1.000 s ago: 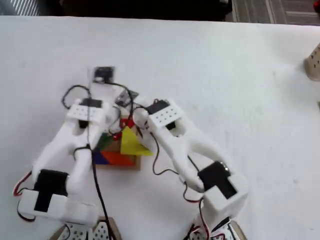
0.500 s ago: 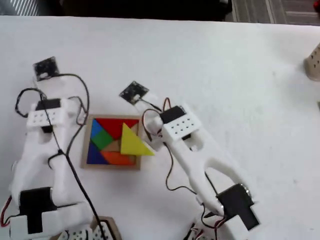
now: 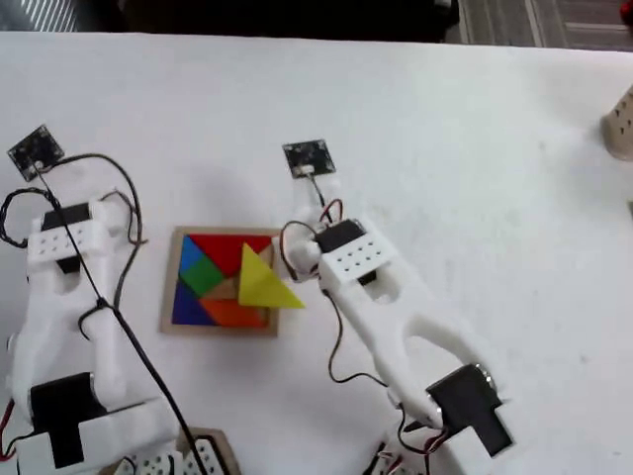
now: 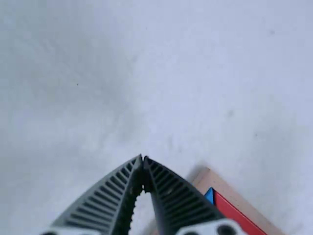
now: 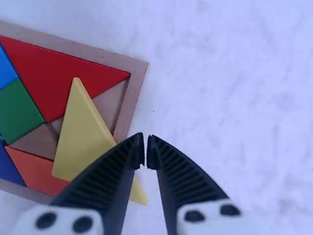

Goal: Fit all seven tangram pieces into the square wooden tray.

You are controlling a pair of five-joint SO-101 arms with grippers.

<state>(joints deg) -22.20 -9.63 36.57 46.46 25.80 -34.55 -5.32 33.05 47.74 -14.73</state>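
The square wooden tray (image 3: 170, 297) lies on the white table between my two arms. Inside it are a red triangle (image 3: 229, 249), a green piece (image 3: 203, 275), blue pieces (image 3: 188, 307) and an orange parallelogram (image 3: 235, 313). A yellow triangle (image 3: 262, 280) lies askew on top, its corner sticking out over the tray's right rim. My right gripper (image 5: 145, 142) is shut and empty, just off that rim (image 5: 137, 98) beside the yellow triangle (image 5: 80, 137). My left gripper (image 4: 143, 164) is shut and empty, over bare table near a tray corner (image 4: 208, 177).
The left arm (image 3: 59, 297) stands left of the tray and the right arm (image 3: 396, 307) to its right, with loose cables hanging around both. A perforated tan object (image 3: 621, 124) sits at the far right table edge. White table extends behind the tray.
Both arms have drawn away from above the tray, the left one to the left and the right one to the right. The yellow triangle stays askew on the tray.
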